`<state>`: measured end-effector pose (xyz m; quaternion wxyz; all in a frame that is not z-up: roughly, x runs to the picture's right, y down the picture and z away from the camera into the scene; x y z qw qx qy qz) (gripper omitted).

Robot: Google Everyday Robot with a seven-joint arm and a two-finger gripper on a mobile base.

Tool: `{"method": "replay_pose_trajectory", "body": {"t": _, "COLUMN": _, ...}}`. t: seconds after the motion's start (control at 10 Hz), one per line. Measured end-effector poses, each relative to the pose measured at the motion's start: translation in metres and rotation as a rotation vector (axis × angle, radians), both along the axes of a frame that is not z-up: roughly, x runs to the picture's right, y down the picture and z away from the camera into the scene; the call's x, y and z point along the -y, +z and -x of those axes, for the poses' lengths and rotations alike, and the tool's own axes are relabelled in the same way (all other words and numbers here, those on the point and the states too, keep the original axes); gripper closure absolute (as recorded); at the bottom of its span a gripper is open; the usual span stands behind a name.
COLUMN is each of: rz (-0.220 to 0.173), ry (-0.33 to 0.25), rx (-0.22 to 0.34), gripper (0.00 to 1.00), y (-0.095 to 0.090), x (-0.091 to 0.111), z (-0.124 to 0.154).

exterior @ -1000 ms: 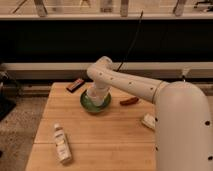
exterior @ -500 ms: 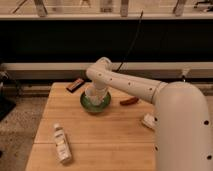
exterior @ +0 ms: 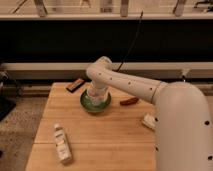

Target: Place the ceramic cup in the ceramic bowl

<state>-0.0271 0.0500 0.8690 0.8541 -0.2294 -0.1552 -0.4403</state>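
Camera view: on the counter (exterior: 115, 135), the ceramic bowl (exterior: 84, 103) has the ceramic cup (exterior: 96, 98) upright within its rim, directly beneath my pincer (exterior: 97, 92), which comes straight down. I cannot tell whether the pincer grips it.

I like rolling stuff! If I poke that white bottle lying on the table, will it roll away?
Probably. The bottle lies on its side on the flat table, so a sideways poke could roll it. It looks plastic, so likely light. The gripper is away, over the green bowl.
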Motion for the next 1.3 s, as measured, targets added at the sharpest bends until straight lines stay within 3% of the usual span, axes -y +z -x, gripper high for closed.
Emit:
{"method": "replay_pose_trajectory", "body": {"t": 0.3, "rz": -0.01, "ry": -0.001, "rx": -0.01, "gripper": 0.2, "y": -0.009, "x": 0.008, "z": -0.008}}
{"method": "replay_pose_trajectory", "body": {"t": 1.0, "rz": -0.045, "ry": -0.029, "rx": -0.097, "gripper": 0.2, "y": -0.057, "x": 0.054, "z": -0.039}}
{"method": "replay_pose_trajectory", "body": {"t": 1.1, "rz": -0.05, "ry": -0.019, "rx": -0.1, "gripper": 0.21, "y": -0.062, "x": 0.06, "z": -0.042}}
{"method": "replay_pose_trajectory", "body": {"t": 1.3, "rz": -0.042, "ry": -0.017, "rx": -0.094, "gripper": 0.36, "y": -0.063, "x": 0.059, "z": -0.043}}
